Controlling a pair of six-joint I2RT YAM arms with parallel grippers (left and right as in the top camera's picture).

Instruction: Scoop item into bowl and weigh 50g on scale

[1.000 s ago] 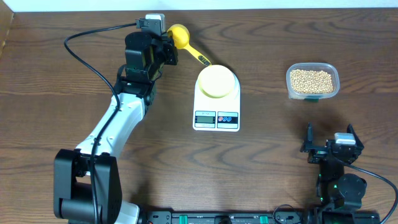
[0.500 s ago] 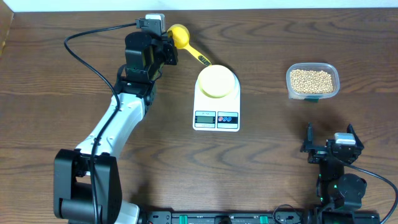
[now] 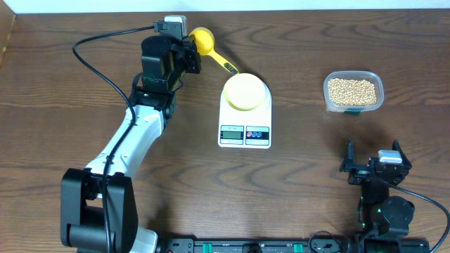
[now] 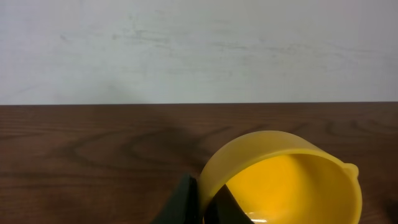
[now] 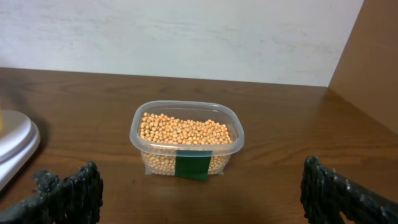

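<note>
Many beans (image 5: 185, 132) fill one clear tub (image 5: 186, 104) at the table's (image 3: 84, 140) right, well apart from the one cream bowl (image 3: 245, 91) sitting on the one scale (image 3: 245, 135). The left gripper (image 4: 204, 202) pinches one yellow scoop (image 4: 292, 180) by its rim; the right gripper (image 5: 199, 196) gapes wide, empty.

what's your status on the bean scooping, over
Left gripper shut on yellow scoop rim, right gripper open. Beans in tub, bowl empty on scale. Scale sits between scoop and tub.
</note>
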